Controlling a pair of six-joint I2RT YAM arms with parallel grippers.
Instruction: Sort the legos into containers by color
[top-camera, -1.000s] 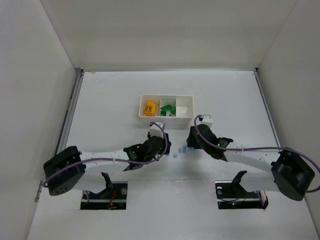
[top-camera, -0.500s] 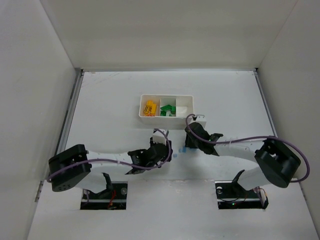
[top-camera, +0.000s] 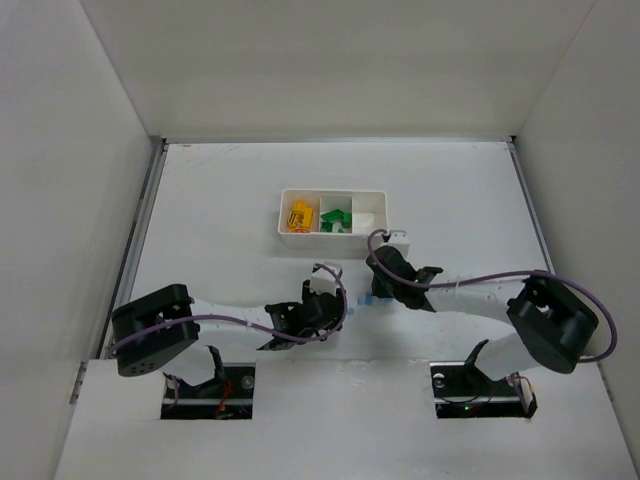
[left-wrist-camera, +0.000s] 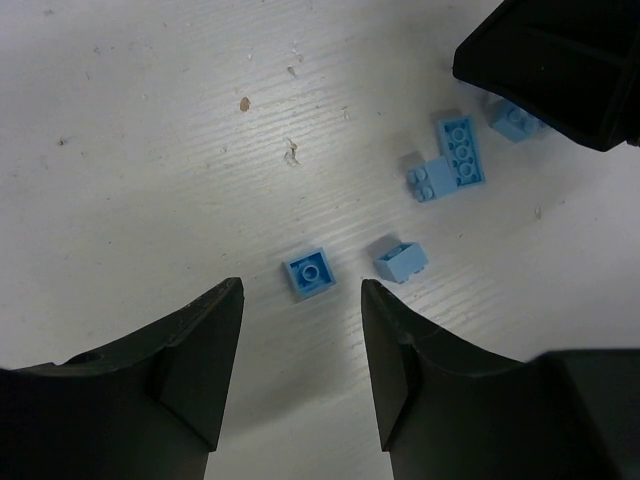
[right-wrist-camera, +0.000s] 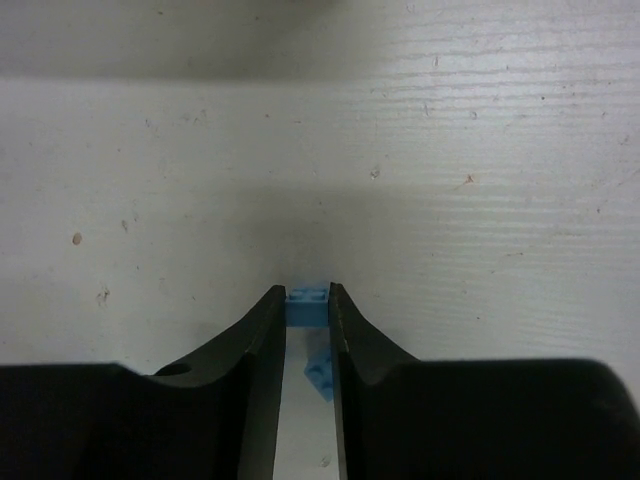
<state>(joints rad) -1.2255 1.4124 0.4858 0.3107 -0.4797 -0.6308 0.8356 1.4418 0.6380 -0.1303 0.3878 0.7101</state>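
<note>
Pinching a small light blue plastic brick (right-wrist-camera: 308, 307) between its fingertips, the right pincer (right-wrist-camera: 305, 295) is closed on it. The left pincer (left-wrist-camera: 301, 288) stands open; a single-stud light blue brick (left-wrist-camera: 310, 272) lies on the white worktop (left-wrist-camera: 150, 120) at its mouth, toward twelve o'clock, touching neither finger.
</note>
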